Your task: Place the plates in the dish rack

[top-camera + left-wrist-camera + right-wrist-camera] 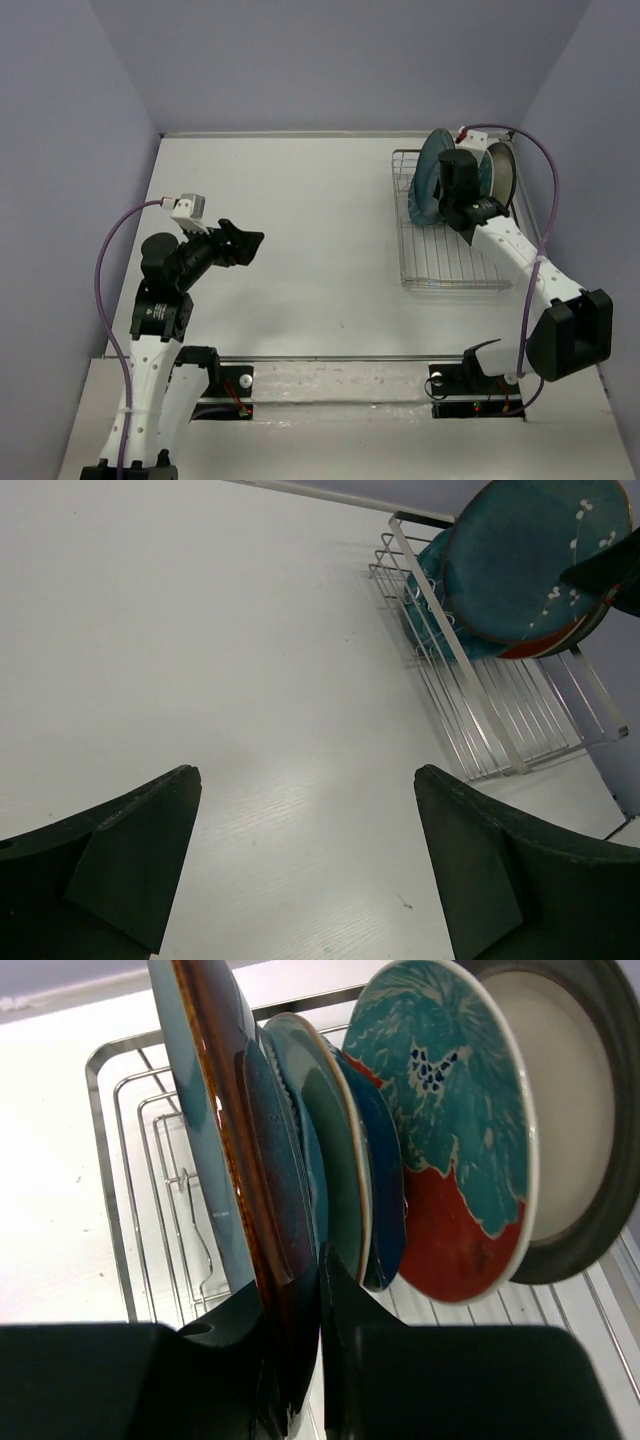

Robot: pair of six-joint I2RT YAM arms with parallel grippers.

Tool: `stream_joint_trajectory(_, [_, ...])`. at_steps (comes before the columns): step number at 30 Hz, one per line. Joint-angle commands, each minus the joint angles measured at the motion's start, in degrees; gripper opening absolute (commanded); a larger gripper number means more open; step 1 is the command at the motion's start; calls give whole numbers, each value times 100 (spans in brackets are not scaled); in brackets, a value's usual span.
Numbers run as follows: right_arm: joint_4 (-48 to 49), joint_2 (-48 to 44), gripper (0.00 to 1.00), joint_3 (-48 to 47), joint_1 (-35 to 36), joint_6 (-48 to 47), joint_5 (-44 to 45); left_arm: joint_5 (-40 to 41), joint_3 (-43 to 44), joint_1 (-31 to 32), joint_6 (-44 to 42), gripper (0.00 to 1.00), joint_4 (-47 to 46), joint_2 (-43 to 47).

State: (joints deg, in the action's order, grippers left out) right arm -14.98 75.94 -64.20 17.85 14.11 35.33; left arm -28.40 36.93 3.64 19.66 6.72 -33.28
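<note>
Left hand (305, 778), fingers spread wide, hovers over the table (320, 230) at 9 o'clock. Right hand (295, 1300) pinches the rim of a dark plate (255, 1130) standing on edge in the dish rack (450, 262) at 2 o'clock, at the 9 o'clock end of the row of plates (450, 1110). Good practice: seat the rim between prongs (205, 1250), upright and clear of its neighbour, before releasing

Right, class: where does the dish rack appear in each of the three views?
Top external: dish rack, upper right.
Left wrist: rack, upper right.
Right wrist: rack wires at left, behind the plates.
Shared landmark: the upright dark teal plate.
</note>
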Motion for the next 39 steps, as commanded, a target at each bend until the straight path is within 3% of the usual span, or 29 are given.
stream_joint_trajectory(1, [1059, 174, 7, -584, -9, -189, 405, -16, -45, 111, -155, 99, -118, 49])
stream_joint_trajectory(11, [1147, 737, 8, -171, -9, -92, -543, -25, -54, 119, -138, 99, -153, 58])
stream_joint_trajectory(14, [1112, 808, 25, -206, -9, -31, -878, -43, -63, 111, -129, 99, -162, 49])
stream_joint_trajectory(17, [980, 782, 50, -329, 43, 22, -1072, -16, -72, 102, -112, 99, -171, 41])
stream_joint_trajectory(18, [875, 703, 66, -364, 44, 30, -1090, -16, -72, 93, -112, 99, -162, 32])
stream_joint_trajectory(21, [612, 501, 85, -479, 44, 48, -1055, -16, -72, 58, -112, 99, -171, 23])
stream_joint_trajectory(26, [295, -535, 98, -461, 44, 109, -1186, -25, -63, -3, -94, 99, -197, 76])
stream_joint_trajectory(32, [31, -1925, 100, -207, 44, 390, -2687, 124, -80, -30, -103, 99, -206, 330])
stream_joint_trajectory(37, [31, -3224, 100, 74, 44, 812, -4627, 177, -89, -47, -164, 99, -215, 620])
stream_joint_trajectory(39, [4, -3637, 100, 171, 44, 865, -4929, 195, -98, -48, -173, 99, -233, 743])
